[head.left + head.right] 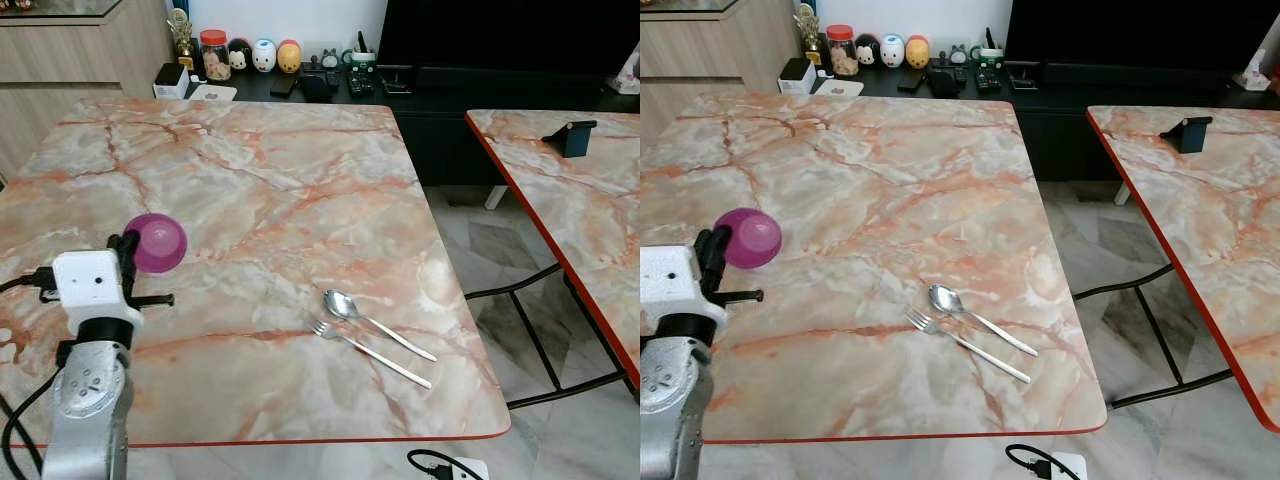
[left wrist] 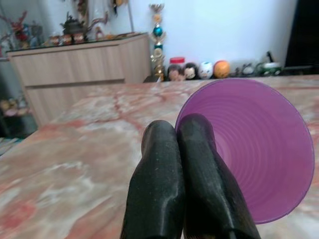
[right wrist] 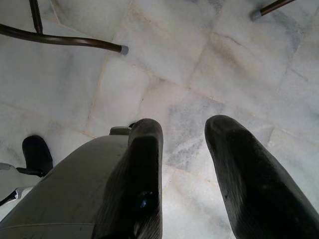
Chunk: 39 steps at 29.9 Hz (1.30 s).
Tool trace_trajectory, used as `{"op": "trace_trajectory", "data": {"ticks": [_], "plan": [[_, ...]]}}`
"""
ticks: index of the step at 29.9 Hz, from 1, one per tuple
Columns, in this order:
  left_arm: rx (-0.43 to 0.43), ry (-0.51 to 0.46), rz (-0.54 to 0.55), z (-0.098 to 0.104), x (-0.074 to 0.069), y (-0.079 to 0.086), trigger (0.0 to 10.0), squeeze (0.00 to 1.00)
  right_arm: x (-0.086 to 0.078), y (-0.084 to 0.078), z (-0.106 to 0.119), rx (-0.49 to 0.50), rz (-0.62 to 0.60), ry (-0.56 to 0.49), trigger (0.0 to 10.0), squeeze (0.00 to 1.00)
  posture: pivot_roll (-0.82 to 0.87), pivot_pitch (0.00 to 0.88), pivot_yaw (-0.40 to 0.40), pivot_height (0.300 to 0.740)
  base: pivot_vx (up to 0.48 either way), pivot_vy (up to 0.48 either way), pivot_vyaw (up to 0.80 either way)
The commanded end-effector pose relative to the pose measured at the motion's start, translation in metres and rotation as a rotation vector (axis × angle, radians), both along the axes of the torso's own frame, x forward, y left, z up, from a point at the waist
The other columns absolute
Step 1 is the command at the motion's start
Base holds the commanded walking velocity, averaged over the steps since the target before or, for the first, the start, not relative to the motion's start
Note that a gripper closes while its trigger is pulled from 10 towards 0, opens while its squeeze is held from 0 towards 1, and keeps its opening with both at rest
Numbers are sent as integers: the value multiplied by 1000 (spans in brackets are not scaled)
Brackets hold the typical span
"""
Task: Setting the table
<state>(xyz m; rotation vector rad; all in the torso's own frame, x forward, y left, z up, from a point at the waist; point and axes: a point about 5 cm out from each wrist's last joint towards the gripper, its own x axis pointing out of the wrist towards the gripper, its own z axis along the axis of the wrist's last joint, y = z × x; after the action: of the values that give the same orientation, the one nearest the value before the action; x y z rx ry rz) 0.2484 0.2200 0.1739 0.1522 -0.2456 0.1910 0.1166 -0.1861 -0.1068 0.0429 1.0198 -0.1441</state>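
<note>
Right now the left arm is reaching up and forward over the near left part of the marble desk (image 1: 300, 190), its silver forearm rising from the bottom of the head view and its white wrist block sitting just behind the left gripper (image 2: 177, 149). That gripper's two black fingers (image 2: 199, 164) are pressing together, pinching the rim of a purple cup (image 1: 156, 243). The cup is tipping onto its side at the fingertips, its open mouth facing back toward the wrist, so the ribbed inside is showing in the wrist view. It is hanging well above the desk surface.

Off to the right of the gripper and nearer the desk's front edge, a spoon (image 1: 375, 322) and a fork (image 1: 368, 355) are lying side by side, well apart from the cup, handles pointing toward the desk's right front corner.

Meanwhile the right gripper (image 3: 182, 134) is hanging low, pointing down at the pale tiled floor (image 3: 164, 55), its fingers standing apart with nothing between them.

Far beyond the left gripper, a red-lidded jar (image 1: 214, 54) and small round figurines (image 1: 264, 55) are lining a dark shelf; no writing is legible.
</note>
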Motion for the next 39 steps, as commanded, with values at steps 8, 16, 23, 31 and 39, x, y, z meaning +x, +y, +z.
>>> {"op": "trace_trajectory", "data": {"ticks": [8, 16, 23, 31, 39], "plan": [[6, -37, -10, 8, 8, -4, 10000, 0, -3, -4, 0, -8, -13, 6, 10000, 0, 57, 0, -82, 740, 0, -431, 0], [11, -45, -7, 10, 14, -5, 10000, 0, -3, -5, -1, -14, -23, 14, 10000, 0, 51, 0, -79, 740, 0, -480, 0], [4, -53, -8, 11, 16, -6, 10000, 0, -3, -4, -1, -8, -25, 14, 10000, 0, 52, 0, -80, 740, 0, -480, -407], [-2, -70, -4, 15, 21, -6, 10000, 0, -1, -3, 0, -5, -27, 3, 10000, 0, 48, 0, -77, 740, 0, -480, -72], [-16, -80, -6, 18, 24, -8, 10000, 0, 0, -2, 0, -6, -20, 4, 10000, 0, 47, 0, -75, 740, 0, -480, 0]]}}
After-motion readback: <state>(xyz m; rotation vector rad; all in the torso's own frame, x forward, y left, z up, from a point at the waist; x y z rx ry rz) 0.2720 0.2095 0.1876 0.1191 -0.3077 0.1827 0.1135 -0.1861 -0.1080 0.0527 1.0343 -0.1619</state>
